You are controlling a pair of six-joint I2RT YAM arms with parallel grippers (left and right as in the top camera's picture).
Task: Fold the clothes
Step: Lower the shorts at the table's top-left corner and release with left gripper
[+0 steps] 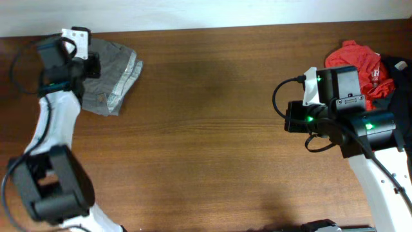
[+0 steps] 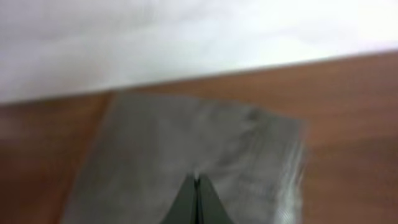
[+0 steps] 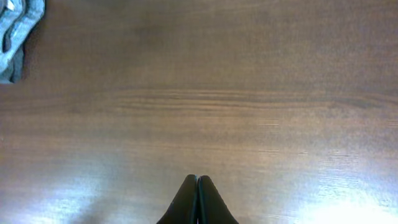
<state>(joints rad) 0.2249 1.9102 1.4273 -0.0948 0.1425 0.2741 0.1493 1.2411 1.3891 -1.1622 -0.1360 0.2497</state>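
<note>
A: How far along?
B: The shorts (image 1: 112, 77) lie folded, it seems, at the table's (image 1: 212, 129) far-left corner, the left tool (image 2: 197, 182) pinched together above them.
A: And left to do?
B: A red garment (image 1: 360, 61) sits heaped at right; the right tool (image 3: 197, 180) is closed and empty.

Bench (image 1: 212, 129): dark brown wood with the grain running lengthwise; it fills nearly all of the overhead view.
Far edge: a pale white strip (image 1: 193, 13) borders the wood along the top; wall or floor, cannot tell.
Light: soft white glare (image 3: 348, 210) on the wood in the right wrist view, with a fainter patch at lower left.
Finish: smooth, slightly glossy.
</note>
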